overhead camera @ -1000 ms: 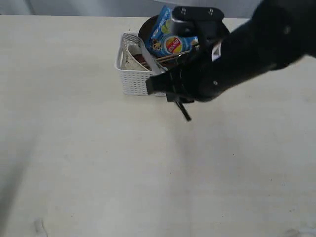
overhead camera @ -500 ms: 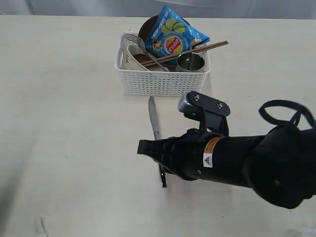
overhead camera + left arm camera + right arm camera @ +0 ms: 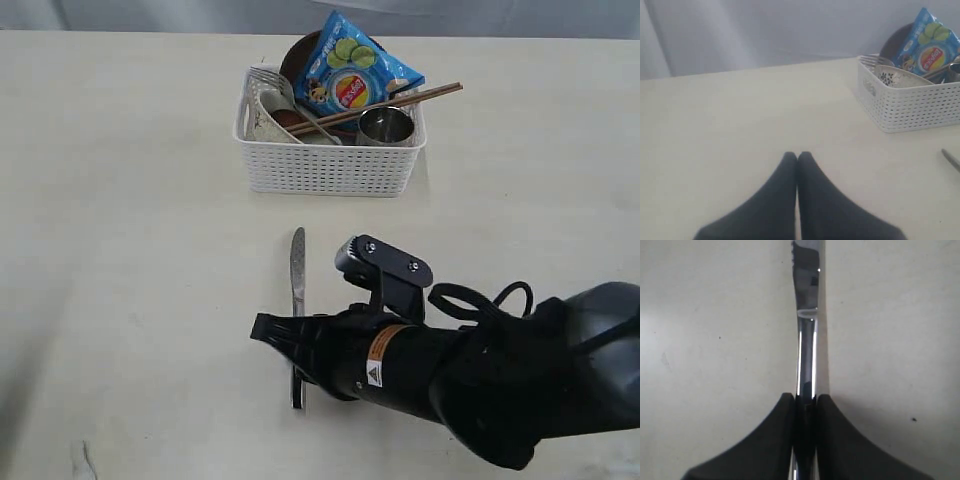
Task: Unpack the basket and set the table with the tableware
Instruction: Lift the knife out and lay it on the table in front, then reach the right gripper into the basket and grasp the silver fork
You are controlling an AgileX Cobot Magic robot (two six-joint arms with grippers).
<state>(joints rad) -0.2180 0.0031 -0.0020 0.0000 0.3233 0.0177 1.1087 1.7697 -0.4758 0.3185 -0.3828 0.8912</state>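
Note:
My right gripper (image 3: 295, 345) (image 3: 805, 397) is shut on the handle of the steel knife (image 3: 297, 262) (image 3: 806, 335). The knife lies low over the table (image 3: 130, 250), blade toward the white basket (image 3: 325, 165); whether it touches the tabletop I cannot tell. In the basket are a fork (image 3: 268, 79), cream bowl (image 3: 260, 118), steel cup (image 3: 386, 125), brown plate (image 3: 298, 55) and chopsticks (image 3: 400, 102). My left gripper (image 3: 797, 156) is shut on nothing, hovering over bare table left of the basket (image 3: 910, 107). It does not show in the exterior view.
A blue chip bag (image 3: 352, 72) (image 3: 932, 46) stands in the basket against the plate. The right arm's black body (image 3: 470, 375) covers the near right part of the table. The knife's tip (image 3: 951, 159) shows at the edge of the left wrist view.
The right arm has come away from the basket toward the near side, carrying the knife and lowering it close to the tabletop. The basket's contents now show fully.

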